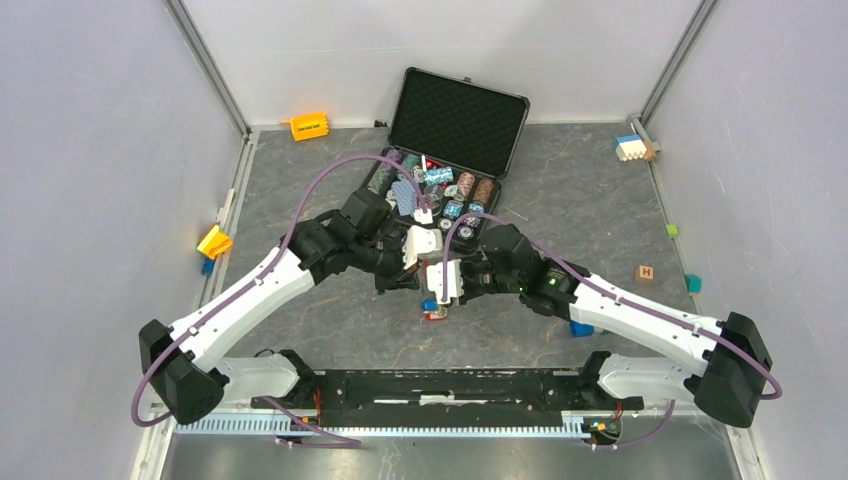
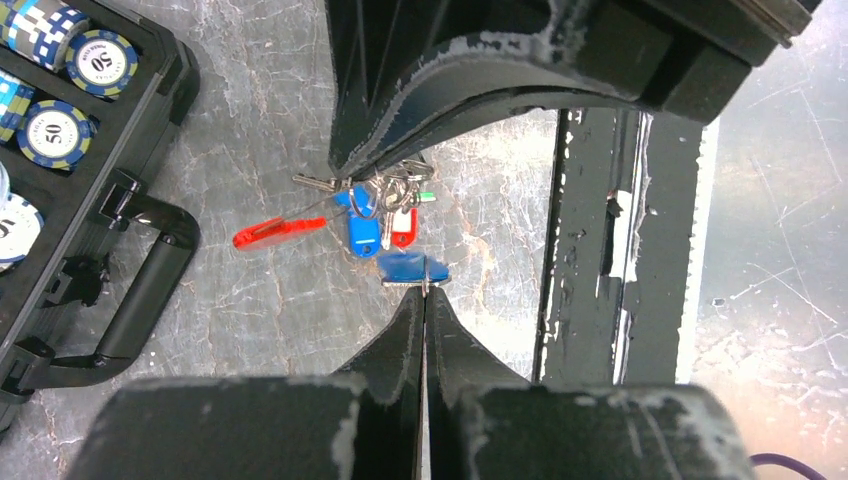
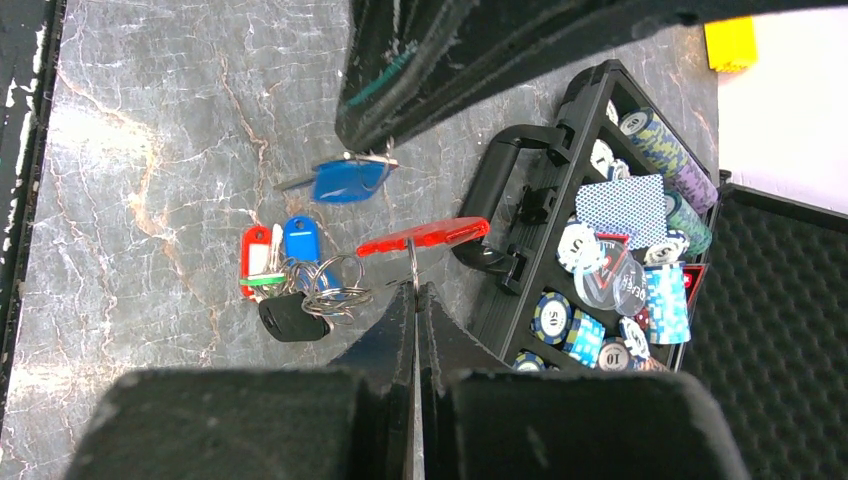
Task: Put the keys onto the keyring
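Left gripper [image 2: 424, 298] is clamped on a blue-capped key [image 2: 410, 268] and right gripper [image 3: 414, 292] on the keyring [image 3: 425, 237], facing each other well above the table [image 3: 150, 150] (remaining keys [image 3: 285, 262] bunched below); such thin pinch holds risk either piece pivoting or dropping during threading.

Lit brightly and evenly from overhead in the top view; casts only soft, faint shadows on the counter [image 1: 330, 330]. Glares white on the counter's sheen in the left wrist view, washes out toward the right edge. Blows out at upper right of the right wrist view. Softens the left tool [image 2: 424, 300] and right tool [image 3: 413, 295] near the lens.
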### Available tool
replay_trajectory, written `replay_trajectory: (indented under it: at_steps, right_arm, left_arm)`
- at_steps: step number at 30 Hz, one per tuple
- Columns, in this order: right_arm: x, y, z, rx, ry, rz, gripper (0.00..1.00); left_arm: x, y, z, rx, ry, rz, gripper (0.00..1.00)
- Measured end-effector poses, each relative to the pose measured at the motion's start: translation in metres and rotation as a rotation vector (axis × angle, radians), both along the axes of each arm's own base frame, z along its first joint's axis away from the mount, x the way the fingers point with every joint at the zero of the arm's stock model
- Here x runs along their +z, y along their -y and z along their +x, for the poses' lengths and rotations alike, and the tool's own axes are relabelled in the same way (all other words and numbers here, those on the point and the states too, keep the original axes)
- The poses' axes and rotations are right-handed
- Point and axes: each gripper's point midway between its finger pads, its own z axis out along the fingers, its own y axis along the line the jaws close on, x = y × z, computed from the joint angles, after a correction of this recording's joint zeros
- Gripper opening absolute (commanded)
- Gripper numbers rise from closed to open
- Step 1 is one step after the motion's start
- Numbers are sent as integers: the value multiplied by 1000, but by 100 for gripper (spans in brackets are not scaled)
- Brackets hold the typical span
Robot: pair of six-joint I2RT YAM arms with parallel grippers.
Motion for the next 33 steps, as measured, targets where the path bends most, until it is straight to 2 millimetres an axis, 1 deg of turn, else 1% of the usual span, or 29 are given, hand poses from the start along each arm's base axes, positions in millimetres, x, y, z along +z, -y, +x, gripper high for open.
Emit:
replay_trajectory:
  at_steps: [10,16,21,33]
  right_arm:
    - [-1,0,0,-8,-9,0,0]
    - [-2,0,0,-11,-18,0,0]
    - [-2,0,0,-13,-21,2,0]
    - [-2,0,-1,-12,-25,4,0]
  left_arm:
    - [3,-3,-2,-11,4,9,2]
    - [2,4,4,-12,4,6,2]
    - [-5,10,6,-25,-20,7,2]
    - [-4,18,12,-34,-8,-19,2]
